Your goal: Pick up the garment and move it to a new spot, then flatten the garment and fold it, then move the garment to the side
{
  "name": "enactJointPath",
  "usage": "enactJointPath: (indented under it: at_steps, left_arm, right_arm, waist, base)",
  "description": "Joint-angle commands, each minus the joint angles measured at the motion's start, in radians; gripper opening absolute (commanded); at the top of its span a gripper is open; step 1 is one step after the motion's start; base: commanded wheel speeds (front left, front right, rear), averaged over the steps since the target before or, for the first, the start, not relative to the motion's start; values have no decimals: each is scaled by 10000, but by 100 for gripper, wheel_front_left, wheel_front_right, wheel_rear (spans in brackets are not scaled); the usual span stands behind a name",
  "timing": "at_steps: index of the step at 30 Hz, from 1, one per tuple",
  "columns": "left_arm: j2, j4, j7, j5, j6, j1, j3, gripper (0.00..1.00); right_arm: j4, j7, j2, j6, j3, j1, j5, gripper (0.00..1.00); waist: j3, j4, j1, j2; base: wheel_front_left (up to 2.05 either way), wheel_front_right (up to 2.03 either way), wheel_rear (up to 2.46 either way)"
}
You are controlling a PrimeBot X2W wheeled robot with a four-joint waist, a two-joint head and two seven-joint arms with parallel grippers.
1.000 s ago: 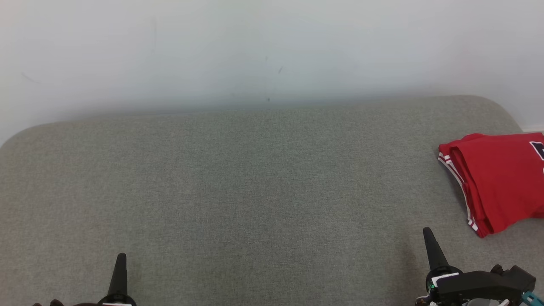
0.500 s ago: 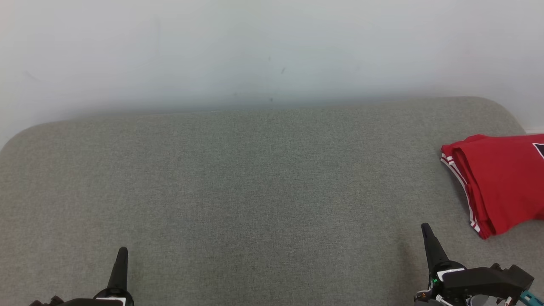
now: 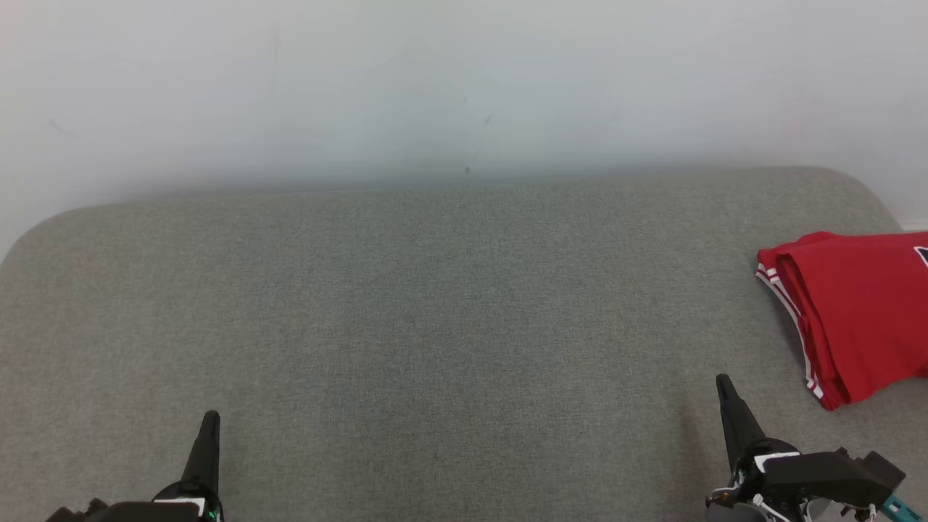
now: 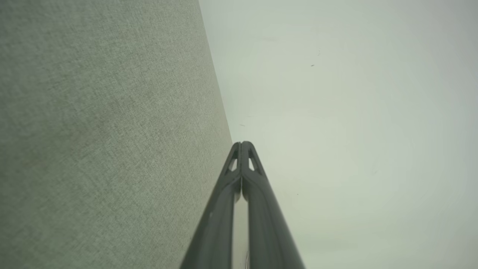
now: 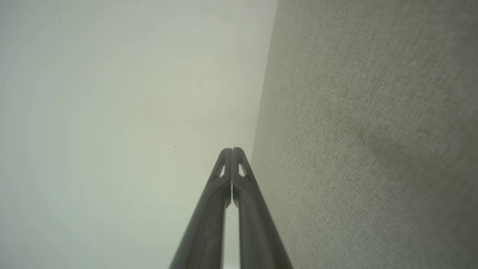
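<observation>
A folded red garment (image 3: 855, 312) with white stripes along its edge lies at the far right of the grey padded surface (image 3: 435, 326), partly cut off by the head view's right edge. My right gripper (image 3: 722, 384) is shut and empty near the lower right, a short way to the left of and below the garment. At the lower left my left gripper (image 3: 211, 419) is shut with nothing in it. In the wrist views the left gripper (image 4: 242, 144) and the right gripper (image 5: 231, 150) each have their tips pressed together.
A pale wall (image 3: 464, 87) rises right behind the padded surface's far edge. The surface's corners are rounded at the back left and back right.
The whole head picture has shifted slightly right and down, so the camera has moved. Both grippers sit a little higher in the view than before. The garment lies as it did.
</observation>
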Motion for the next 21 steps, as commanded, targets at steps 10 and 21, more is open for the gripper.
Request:
enactJointPath:
  at_steps: [10,21]
  left_arm:
    - [37,9,211,-795,-84,-247,59,0]
    - [39,28,364,-1326,-83,-325,82,0]
  right_arm:
    - [-67,215,-1,-19,17,-134,929,0]
    - [-72,339,0,-21,21,-183,1502,0]
  waist:
    - [-4,56,-1,-1]
    - [-7,104,-1,-1]
  base:
    - [0,0,0]
    - [0,0,0]
